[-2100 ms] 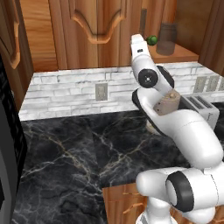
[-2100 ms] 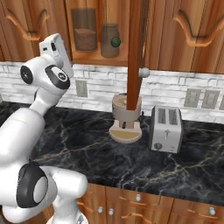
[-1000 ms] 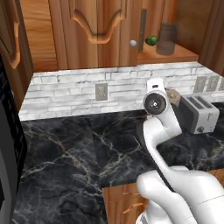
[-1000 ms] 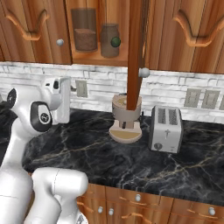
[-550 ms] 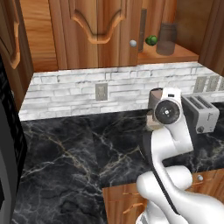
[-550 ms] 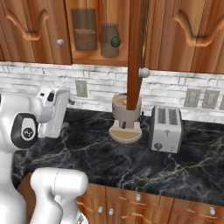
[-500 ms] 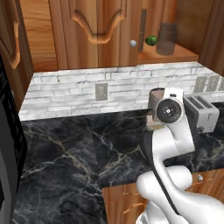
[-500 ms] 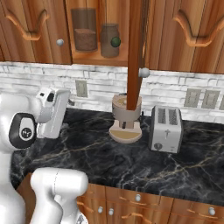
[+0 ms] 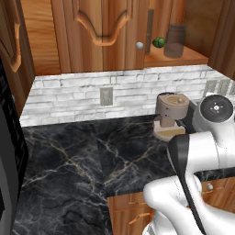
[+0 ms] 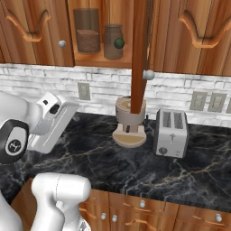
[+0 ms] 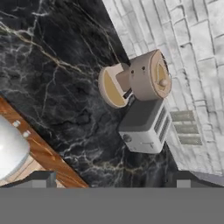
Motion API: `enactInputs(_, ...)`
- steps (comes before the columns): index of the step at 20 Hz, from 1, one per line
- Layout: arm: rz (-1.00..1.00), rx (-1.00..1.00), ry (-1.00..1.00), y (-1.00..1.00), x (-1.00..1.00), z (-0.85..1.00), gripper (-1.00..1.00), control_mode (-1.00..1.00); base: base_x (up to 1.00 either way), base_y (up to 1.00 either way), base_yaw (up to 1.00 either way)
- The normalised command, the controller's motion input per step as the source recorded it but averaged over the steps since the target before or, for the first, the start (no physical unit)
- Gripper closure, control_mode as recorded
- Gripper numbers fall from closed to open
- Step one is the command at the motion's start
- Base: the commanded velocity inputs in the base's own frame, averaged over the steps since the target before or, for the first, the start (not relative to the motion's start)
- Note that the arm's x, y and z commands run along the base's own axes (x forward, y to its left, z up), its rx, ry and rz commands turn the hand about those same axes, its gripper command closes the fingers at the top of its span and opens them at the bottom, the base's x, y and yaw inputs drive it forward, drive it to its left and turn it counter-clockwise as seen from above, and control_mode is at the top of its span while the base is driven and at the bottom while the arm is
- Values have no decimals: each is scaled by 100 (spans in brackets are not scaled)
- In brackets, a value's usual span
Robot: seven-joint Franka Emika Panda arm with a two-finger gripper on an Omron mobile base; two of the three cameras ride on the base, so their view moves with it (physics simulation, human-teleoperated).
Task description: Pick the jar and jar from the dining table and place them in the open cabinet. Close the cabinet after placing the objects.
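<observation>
Wooden and orange-brown, the cabinet (image 10: 101, 61) hangs above the round appliance (image 10: 130, 122) with one door (image 10: 139, 54) swung out. In the right base view that door stands edge-on, its long axis upright, straight over the appliance. Its silver knob (image 10: 148, 75) is at the lower corner nearest the robot. On the shelf, up and to the left of the appliance, stand a lighter jar (image 10: 87, 31) and, just beside it, a darker jar (image 10: 113, 41). Both are upright and sit close to the shelf's front edge. With both jars apparently stowed, I judge that only shutting the door is left. That move turns on one relation. The gripper (image 11: 113, 180) hangs low, well to the left of the appliance and near the front edge of the black marble counter (image 10: 135, 169). The door's free edge and knob are therefore high above it and off to its right. The hand would have to climb and cross over, then push the door sideways toward the opening. Its jaws are spread wide with nothing between them. The hand view looks across the counter at the appliance and at the toaster (image 11: 144, 124) next to it. Compared with two seconds ago, the arm has folded down. Then the hand was raised to about shelf height, and it has since sunk to counter level. The jars, door, appliance and toaster have not shifted, and the jaws have stayed spread.
</observation>
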Motion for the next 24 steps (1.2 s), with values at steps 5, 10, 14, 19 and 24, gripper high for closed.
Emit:
enactInputs(5, -7, 18, -4, -28, -66, -3, -100, -100, 0, 0, 0)
enactInputs(10, -4, 18, -10, -29, -56, 0, -100, -100, 0, 0, 0)
enactInputs(14, -3, 19, -7, -35, -47, 0, -100, -100, 0, 0, 0)
enactInputs(19, -5, 18, -22, -23, -25, -12, -100, -100, 0, 0, 0)
enactInputs(24, -1, 21, -26, -26, 0, -19, -100, -100, 0, 0, 0)
